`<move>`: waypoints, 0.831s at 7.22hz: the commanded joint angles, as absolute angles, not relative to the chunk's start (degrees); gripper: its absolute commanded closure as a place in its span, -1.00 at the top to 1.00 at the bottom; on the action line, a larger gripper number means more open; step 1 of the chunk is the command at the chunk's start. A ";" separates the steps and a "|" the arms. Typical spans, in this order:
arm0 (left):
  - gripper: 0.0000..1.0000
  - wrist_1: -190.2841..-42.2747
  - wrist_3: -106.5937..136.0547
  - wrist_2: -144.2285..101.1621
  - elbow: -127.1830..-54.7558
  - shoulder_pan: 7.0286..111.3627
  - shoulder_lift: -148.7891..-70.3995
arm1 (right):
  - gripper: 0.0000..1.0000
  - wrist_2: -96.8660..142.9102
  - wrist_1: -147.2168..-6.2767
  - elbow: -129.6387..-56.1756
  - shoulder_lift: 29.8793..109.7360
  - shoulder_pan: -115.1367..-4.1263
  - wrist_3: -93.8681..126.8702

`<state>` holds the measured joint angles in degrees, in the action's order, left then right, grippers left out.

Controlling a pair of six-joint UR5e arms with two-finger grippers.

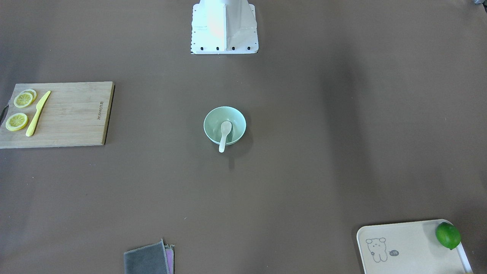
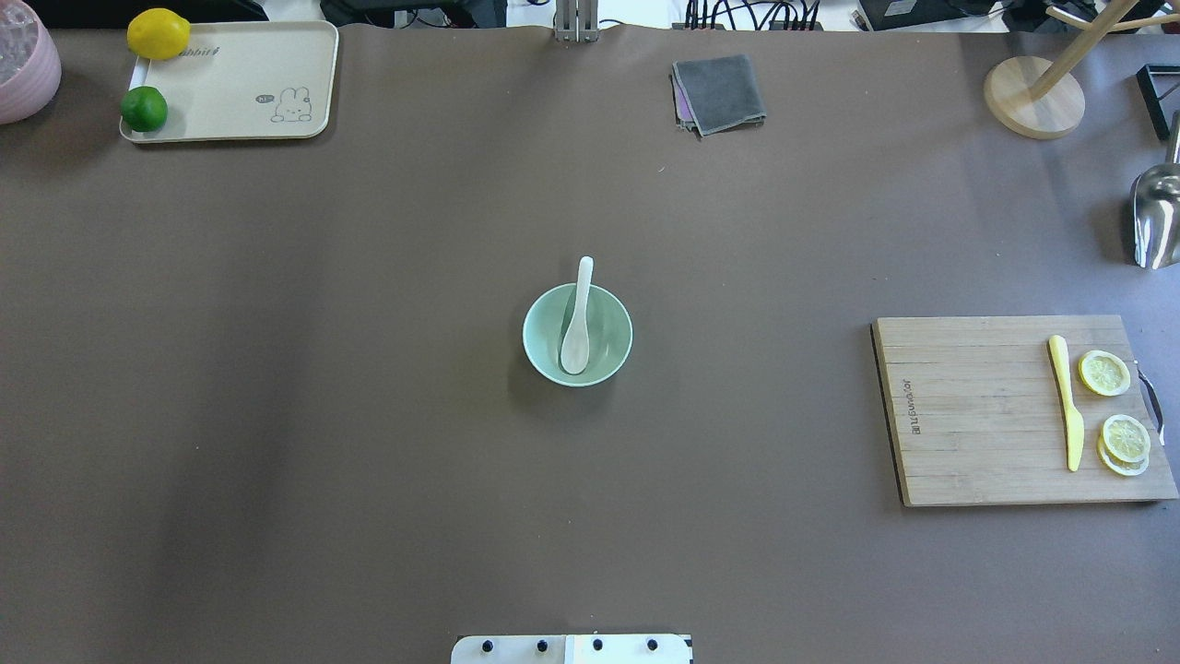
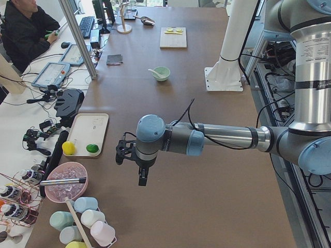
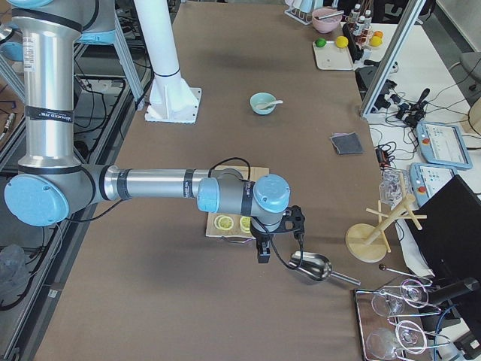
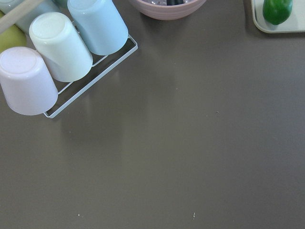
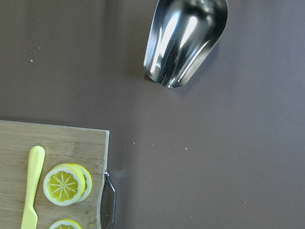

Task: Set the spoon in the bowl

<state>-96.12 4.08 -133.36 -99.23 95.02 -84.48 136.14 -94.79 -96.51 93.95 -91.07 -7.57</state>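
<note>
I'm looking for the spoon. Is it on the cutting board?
No, the spoon rests inside the bowl, handle sticking over its rim.

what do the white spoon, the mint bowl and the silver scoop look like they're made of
Small glossy white soup spoon: likely glazed ceramic, thick with soft sheen. Pale mint-green round bowl: matte, maybe melamine or ceramic. Shiny silver scoop: polished metal, mirror-like reflections.

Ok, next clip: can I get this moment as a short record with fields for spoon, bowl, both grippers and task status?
spoon: scoop inside the bowl, handle over the rim, pointing away from the robot
bowl: upright, mid-table
left gripper: far from the bowl, near the cups; open or shut unclear
right gripper: at the opposite end, near the metal scoop; open or shut unclear
task status: spoon looks placed
</note>
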 commanded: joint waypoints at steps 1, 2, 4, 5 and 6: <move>0.95 -96.15 4.13 -133.33 -99.14 94.22 -85.16 | 1.00 136.41 -94.75 -96.42 94.13 -91.14 -7.47; 0.95 -96.15 4.04 -133.33 -99.05 94.13 -85.43 | 1.00 136.41 -94.75 -96.50 94.13 -91.14 -7.38; 0.95 -96.94 4.04 -133.42 -98.35 94.13 -85.52 | 1.00 136.76 -94.75 -96.59 94.13 -91.14 -7.29; 0.95 -97.12 4.04 -133.42 -98.35 94.13 -85.60 | 1.00 136.76 -94.75 -96.50 94.13 -91.14 -7.29; 0.95 -97.12 4.04 -133.33 -98.44 94.13 -85.61 | 1.00 136.76 -94.75 -96.42 94.04 -91.14 -7.29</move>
